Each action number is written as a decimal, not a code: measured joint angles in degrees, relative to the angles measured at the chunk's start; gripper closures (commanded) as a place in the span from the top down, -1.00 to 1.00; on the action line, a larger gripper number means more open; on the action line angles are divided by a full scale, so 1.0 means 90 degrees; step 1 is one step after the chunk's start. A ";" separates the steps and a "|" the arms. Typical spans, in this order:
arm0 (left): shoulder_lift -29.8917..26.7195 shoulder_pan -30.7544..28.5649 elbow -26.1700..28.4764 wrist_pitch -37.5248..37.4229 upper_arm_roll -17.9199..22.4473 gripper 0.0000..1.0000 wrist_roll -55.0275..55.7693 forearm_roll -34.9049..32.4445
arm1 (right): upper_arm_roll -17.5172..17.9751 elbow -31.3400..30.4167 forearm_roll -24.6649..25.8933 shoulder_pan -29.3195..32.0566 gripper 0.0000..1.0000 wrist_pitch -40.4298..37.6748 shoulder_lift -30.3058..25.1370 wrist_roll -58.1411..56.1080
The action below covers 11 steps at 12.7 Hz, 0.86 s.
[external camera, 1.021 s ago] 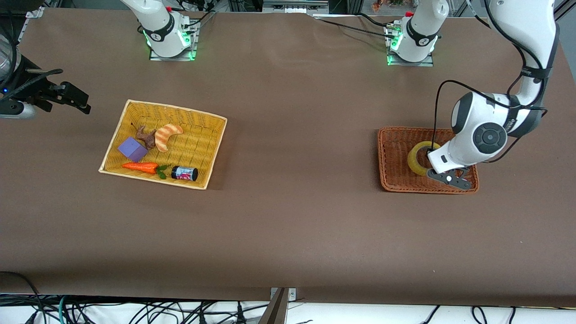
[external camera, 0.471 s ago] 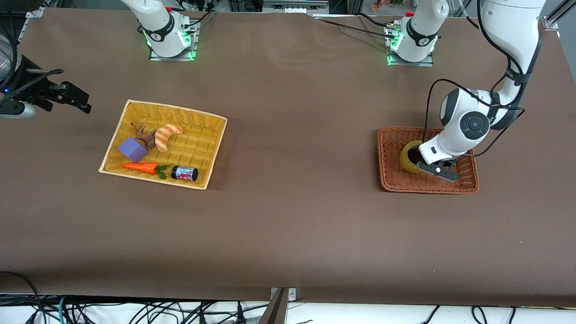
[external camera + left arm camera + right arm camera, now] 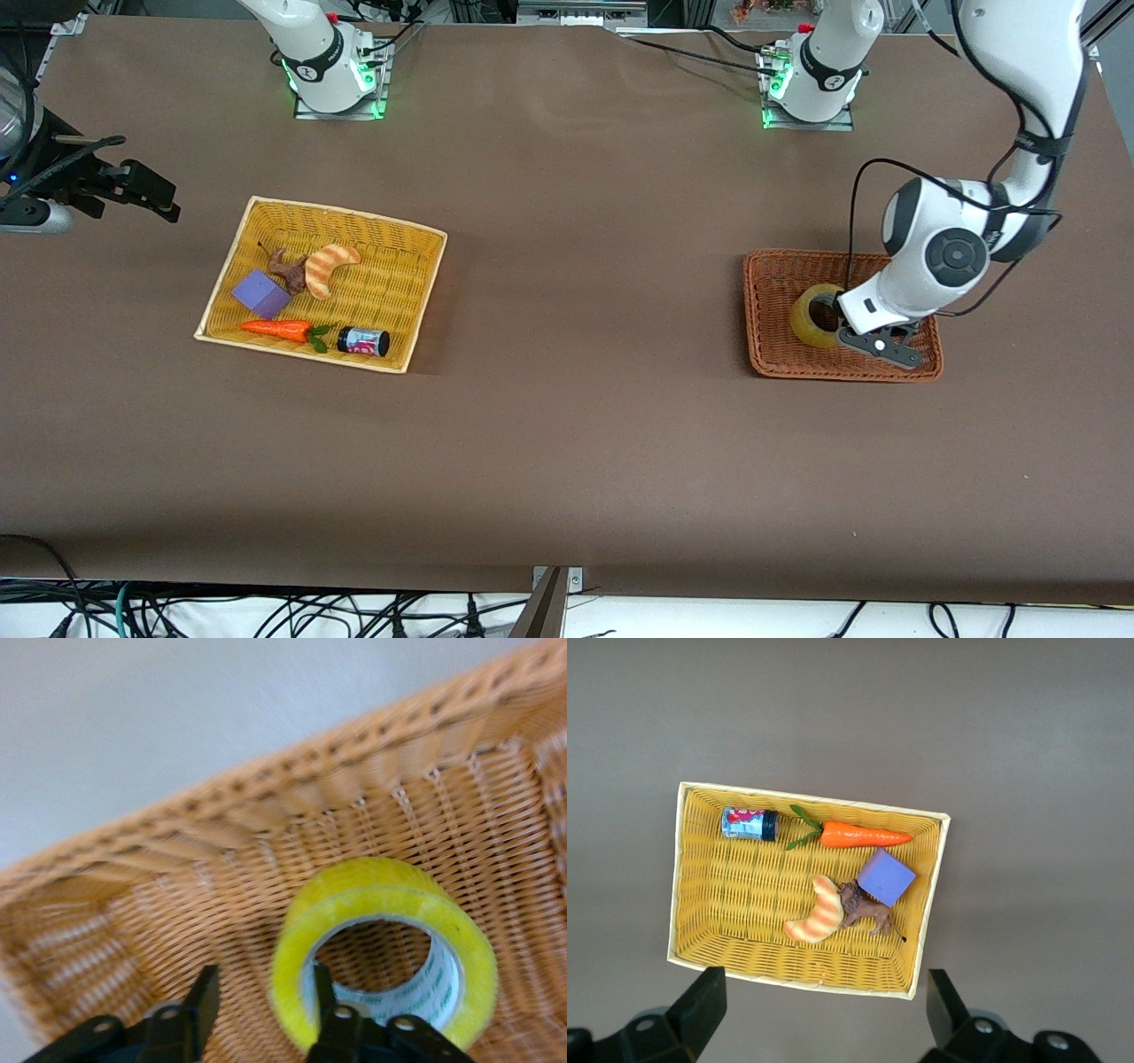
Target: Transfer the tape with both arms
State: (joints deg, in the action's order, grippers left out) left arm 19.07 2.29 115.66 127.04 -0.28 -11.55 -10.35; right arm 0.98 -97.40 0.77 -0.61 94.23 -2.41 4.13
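The right gripper (image 3: 168, 211) waits off the right arm's end of the yellow basket (image 3: 416, 232), jaws wide open in its wrist view. In the brown basket (image 3: 760, 312), the tape (image 3: 811, 316) is tilted, as it was a second ago, and the left jaws are opening, a sign the release has begun. The left gripper (image 3: 259, 1008) has stayed at about the same height above that basket, one jaw inside the core and one outside, wall between them, not visibly clamped.

two baskets (image 3: 322, 218) (image 3: 759, 312), one tape (image 3: 811, 321) — perhaps five toys (image 3: 330, 268)
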 measured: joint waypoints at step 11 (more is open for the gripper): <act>-0.1600 0.0061 -0.2759 -0.4475 0.0077 1.00 0.1629 0.1182 | 0.0001 -0.0002 0.0000 0.0000 1.00 -0.0007 0.0006 0.0000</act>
State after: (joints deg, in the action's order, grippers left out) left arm 4.67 2.84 90.83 86.77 0.41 3.11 0.29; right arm 0.99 -97.42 0.77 -0.61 94.17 -2.36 4.13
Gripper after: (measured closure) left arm 0.000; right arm 0.000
